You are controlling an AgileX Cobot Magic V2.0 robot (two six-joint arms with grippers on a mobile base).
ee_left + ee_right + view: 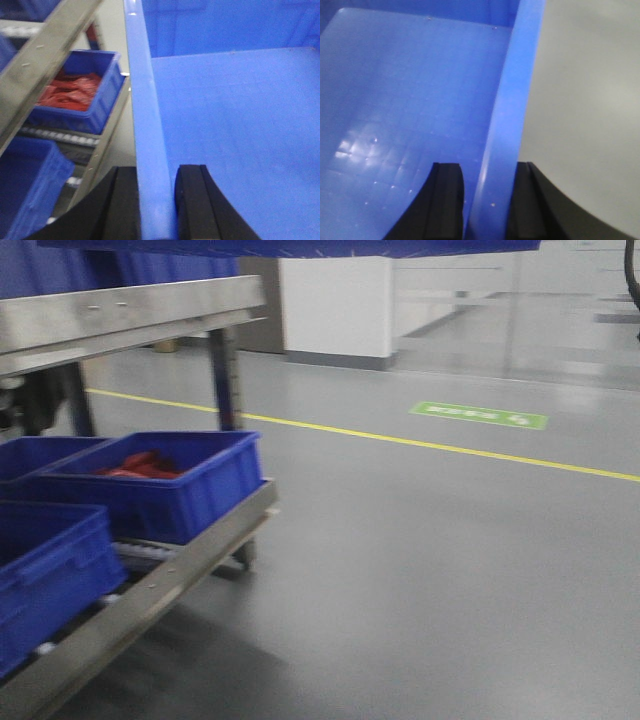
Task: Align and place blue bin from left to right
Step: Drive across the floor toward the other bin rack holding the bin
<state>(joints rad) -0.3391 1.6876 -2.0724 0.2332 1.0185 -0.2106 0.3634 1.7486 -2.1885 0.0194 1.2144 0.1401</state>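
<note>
Blue bin (225,125), left jaws pinching one wall, right jaws another

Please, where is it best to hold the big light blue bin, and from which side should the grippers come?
By the thin upright side walls, from above. The blue bin is wide and open-topped, so the left gripper straddles one rim and the right gripper the opposite one, one finger inside, one outside.
</note>
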